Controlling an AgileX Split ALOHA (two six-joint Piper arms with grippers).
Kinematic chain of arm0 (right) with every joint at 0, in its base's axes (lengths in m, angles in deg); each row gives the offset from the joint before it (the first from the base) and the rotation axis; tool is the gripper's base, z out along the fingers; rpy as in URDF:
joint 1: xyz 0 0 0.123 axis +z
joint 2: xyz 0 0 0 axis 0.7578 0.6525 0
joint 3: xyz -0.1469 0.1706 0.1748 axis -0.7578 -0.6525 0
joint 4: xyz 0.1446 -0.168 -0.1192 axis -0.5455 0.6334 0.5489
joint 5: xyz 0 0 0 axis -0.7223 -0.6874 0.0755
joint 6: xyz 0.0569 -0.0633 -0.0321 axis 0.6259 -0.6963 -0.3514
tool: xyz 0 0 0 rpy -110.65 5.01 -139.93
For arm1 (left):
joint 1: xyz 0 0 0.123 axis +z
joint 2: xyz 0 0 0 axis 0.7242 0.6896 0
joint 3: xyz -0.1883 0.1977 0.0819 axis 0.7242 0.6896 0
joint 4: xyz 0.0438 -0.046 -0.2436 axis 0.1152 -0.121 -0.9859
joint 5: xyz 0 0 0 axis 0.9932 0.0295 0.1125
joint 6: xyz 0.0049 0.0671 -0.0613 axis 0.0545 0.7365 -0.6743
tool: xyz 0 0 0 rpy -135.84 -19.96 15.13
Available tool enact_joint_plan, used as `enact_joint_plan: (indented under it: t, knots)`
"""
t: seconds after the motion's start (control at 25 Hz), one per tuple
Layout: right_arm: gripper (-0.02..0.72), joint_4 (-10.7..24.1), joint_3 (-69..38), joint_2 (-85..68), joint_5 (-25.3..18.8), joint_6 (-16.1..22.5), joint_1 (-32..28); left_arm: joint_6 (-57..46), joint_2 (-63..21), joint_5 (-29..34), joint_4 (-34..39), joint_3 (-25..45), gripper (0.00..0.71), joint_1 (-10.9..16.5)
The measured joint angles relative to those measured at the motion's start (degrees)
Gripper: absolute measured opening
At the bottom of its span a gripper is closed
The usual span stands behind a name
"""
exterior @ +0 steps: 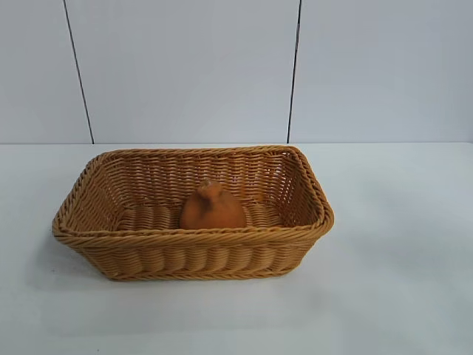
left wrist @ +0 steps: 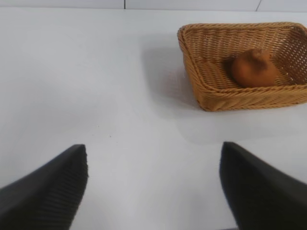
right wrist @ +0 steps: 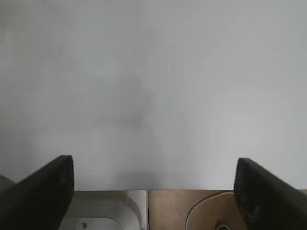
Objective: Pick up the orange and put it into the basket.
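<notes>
The orange (exterior: 212,207), matte and knobby-topped, lies inside the wicker basket (exterior: 89,231) on the white table, near the basket's front wall. In the left wrist view the orange (left wrist: 253,68) shows in the basket (left wrist: 206,91) well away from my left gripper (left wrist: 153,158), which is open and empty over bare table. My right gripper (right wrist: 154,167) is open and empty at the table's edge, far from the basket. Neither gripper shows in the exterior view.
A white wall with dark seams (exterior: 294,70) stands behind the table. In the right wrist view a brown surface with a round disc (right wrist: 211,215) and a white moulded part (right wrist: 103,211) lie below the table edge.
</notes>
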Motion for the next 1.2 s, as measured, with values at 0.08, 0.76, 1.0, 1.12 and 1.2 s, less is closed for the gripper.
enact_joint_plan:
  t: [0.08,0.76,1.0,1.12,1.2]
  knots:
    - [0.62,0.0,-1.5,-5.6,-0.2,0.0,0.0,0.0,0.0,0.0,0.0,0.0,0.545,0.0]
    - [0.62,-0.1,-1.6,-30.1,0.4,0.0,-0.8,0.0,0.0,0.0,0.0,0.0,0.545,0.0]
    - [0.62,-0.1,-1.6,-30.2,0.4,0.0,-3.5,0.0,0.0,0.0,0.0,0.0,0.545,0.0]
    - [0.62,-0.1,-1.6,-31.2,0.5,0.0,-3.5,0.0,0.0,-0.1,0.0,0.0,0.545,0.0]
    - [0.62,-0.1,-1.6,-33.3,0.5,0.0,-3.5,0.0,0.0,-0.1,0.0,0.0,0.545,0.0]
